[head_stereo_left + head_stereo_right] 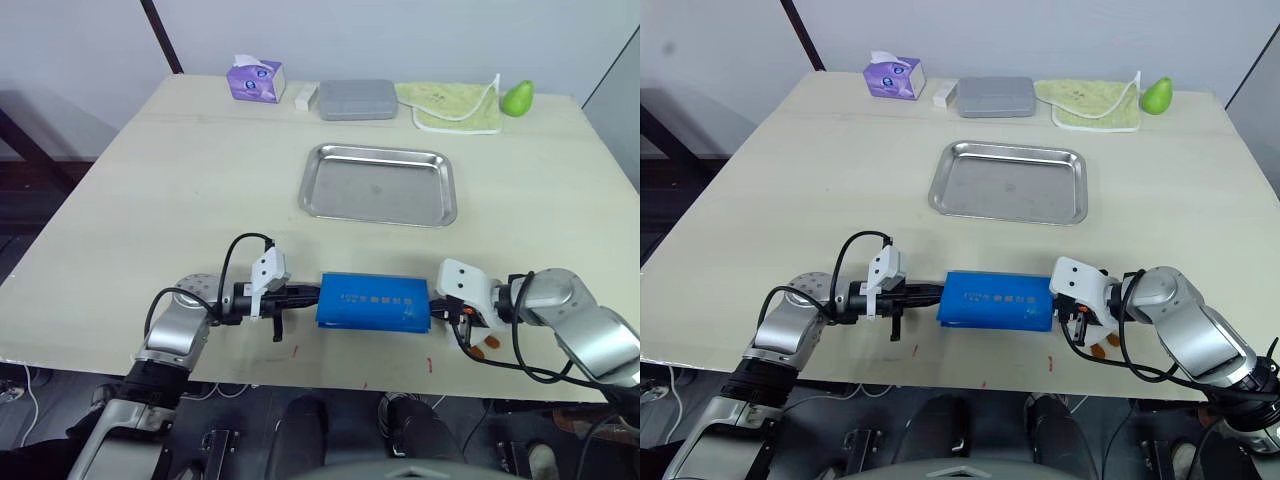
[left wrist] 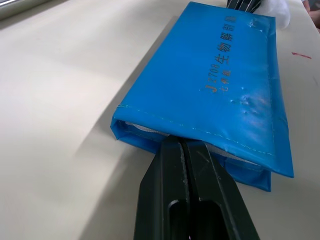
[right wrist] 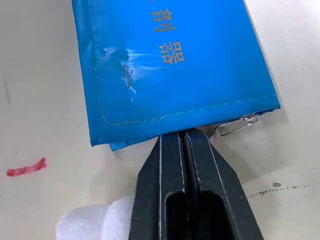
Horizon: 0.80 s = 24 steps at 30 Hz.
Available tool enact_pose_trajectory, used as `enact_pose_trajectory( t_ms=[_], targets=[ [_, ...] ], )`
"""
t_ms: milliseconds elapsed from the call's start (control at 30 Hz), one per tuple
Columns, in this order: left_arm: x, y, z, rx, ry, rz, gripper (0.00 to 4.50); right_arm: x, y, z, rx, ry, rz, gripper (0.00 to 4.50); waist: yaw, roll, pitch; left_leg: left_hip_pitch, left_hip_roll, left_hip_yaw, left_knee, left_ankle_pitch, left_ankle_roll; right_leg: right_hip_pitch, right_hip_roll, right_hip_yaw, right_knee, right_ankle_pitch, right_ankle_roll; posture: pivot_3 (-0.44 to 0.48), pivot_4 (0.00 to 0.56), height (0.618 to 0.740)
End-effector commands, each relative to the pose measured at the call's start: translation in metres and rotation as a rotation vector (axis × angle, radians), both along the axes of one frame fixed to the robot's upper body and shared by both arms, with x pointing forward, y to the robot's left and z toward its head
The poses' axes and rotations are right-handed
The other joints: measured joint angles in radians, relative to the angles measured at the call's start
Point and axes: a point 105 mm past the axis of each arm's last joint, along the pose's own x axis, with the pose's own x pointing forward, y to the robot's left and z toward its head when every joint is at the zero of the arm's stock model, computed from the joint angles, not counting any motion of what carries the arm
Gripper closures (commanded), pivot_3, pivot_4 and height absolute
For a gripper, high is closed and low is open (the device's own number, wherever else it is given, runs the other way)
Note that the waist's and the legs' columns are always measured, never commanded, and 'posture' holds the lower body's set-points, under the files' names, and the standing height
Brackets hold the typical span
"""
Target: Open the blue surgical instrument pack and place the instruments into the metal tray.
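The blue surgical instrument pack [image 1: 372, 298] lies flat and folded near the table's front edge, gold print facing up. My left gripper [image 1: 315, 293] is shut, and its tips [image 2: 181, 141] touch the pack's left end, where a whitish lining shows in the opening. At the pack's right end my right gripper [image 1: 432, 310] is also shut, its tips [image 3: 184, 132] against the stitched edge beside a small metal zipper pull [image 3: 232, 126]. The metal tray [image 1: 380, 152] sits farther back at the table's middle, with nothing in it. The instruments are hidden.
Along the far edge stand a purple tissue box [image 1: 255, 80], a grey case [image 1: 357, 99], a yellow-green towel [image 1: 450, 105] and a green pear-shaped object [image 1: 517, 98]. Small red marks [image 1: 430, 365] dot the table's front edge.
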Motion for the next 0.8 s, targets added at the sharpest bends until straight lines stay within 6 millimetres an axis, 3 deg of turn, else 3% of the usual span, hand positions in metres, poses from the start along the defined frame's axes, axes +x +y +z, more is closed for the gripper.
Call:
enact_pose_trajectory(
  t_ms=[33,367,700,800],
  targets=[
    [-0.002,-0.008,-0.001,0.002,-0.015,-0.028,4.5,0.001,0.003,0.002,0.012,-0.012,0.01,4.42,0.0,0.0,0.0,0.0,0.0,0.0,0.0,0.0,0.0,0.0,0.0,0.0,0.0,0.0,0.0,0.0,0.15,0.74],
    [0.002,0.004,0.005,-0.016,-0.038,0.008,4.5,0.005,-0.011,0.009,0.008,-0.031,-0.05,4.42,0.0,0.0,0.0,0.0,0.0,0.0,0.0,0.0,0.0,0.0,0.0,0.0,0.0,0.0,0.0,0.0,0.15,0.74],
    [-0.001,0.027,0.015,-0.058,-0.032,0.054,4.5,0.003,-0.033,0.03,0.084,-0.063,-0.085,4.42,-0.004,0.0,0.0,0.0,0.0,0.0,-0.001,0.0,0.0,-0.001,0.0,0.0,0.0,0.001,0.002,0.0,0.15,0.74],
    [-0.009,0.037,0.023,-0.115,-0.026,0.057,4.5,-0.003,-0.034,0.044,0.171,-0.129,-0.041,4.42,-0.003,0.0,0.0,0.0,0.0,0.0,-0.001,0.0,0.0,-0.001,0.0,0.0,0.0,0.001,0.002,0.0,0.15,0.74]
  ],
)
